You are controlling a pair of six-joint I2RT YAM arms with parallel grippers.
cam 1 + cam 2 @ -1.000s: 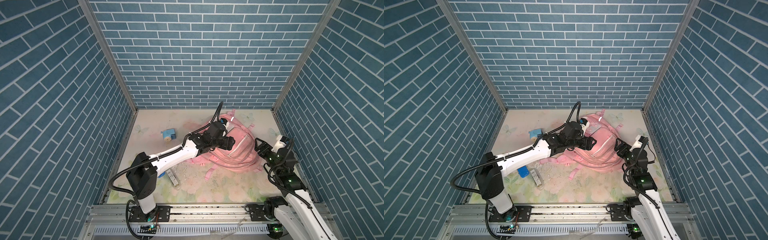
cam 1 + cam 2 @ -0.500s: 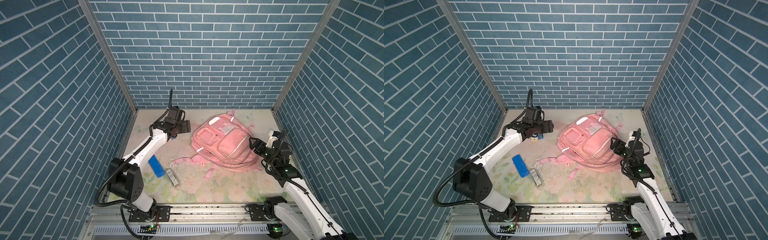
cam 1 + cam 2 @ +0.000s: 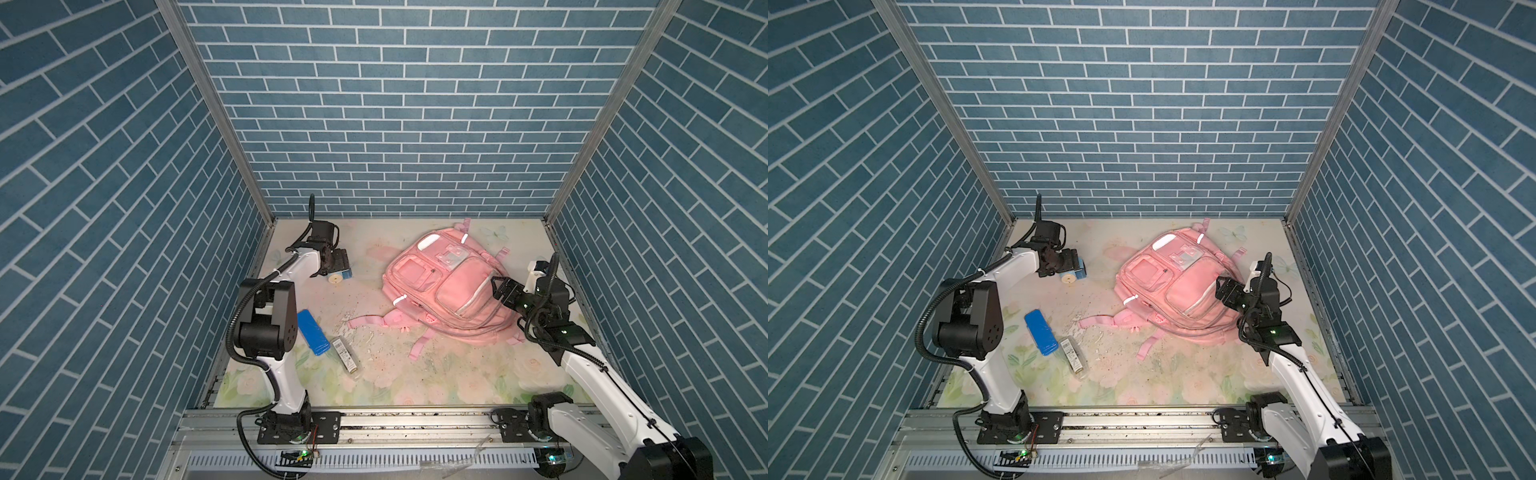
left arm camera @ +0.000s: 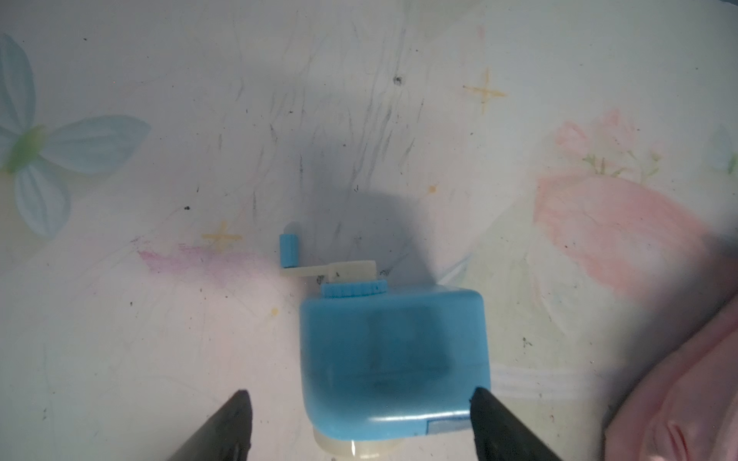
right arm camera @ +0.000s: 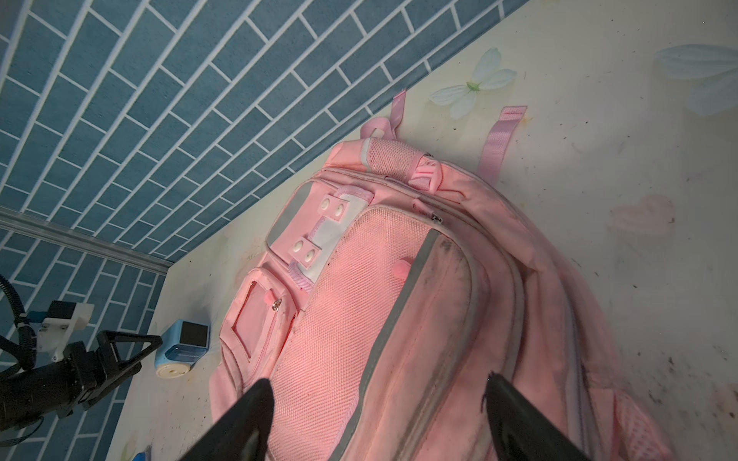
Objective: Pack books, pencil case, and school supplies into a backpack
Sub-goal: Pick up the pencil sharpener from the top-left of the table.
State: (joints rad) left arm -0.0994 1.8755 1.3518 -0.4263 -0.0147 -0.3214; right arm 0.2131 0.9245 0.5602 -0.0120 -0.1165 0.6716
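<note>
Blue brick-print walls close round a floral worktop (image 3: 436,374). Nearest, toward its front left corner, a blue oblong case (image 3: 311,338) (probably the pencil case) lies beside a clear flat packet (image 3: 345,362), both unpacked. Further back, right of centre, the backpack (image 3: 451,286) lies flat with its pockets up and straps trailing forward. Its zips look closed, so nothing can go in yet. The right gripper (image 3: 501,289) hangs at its right flank, jaws spread wide and empty, likely placed to steady or open it. Farthest, near the back left corner, the pencil sharpener (image 4: 393,343) rests on the mat. The left gripper (image 4: 359,399) straddles it with jaws wide, not pinching, lined up for a pick.
</note>
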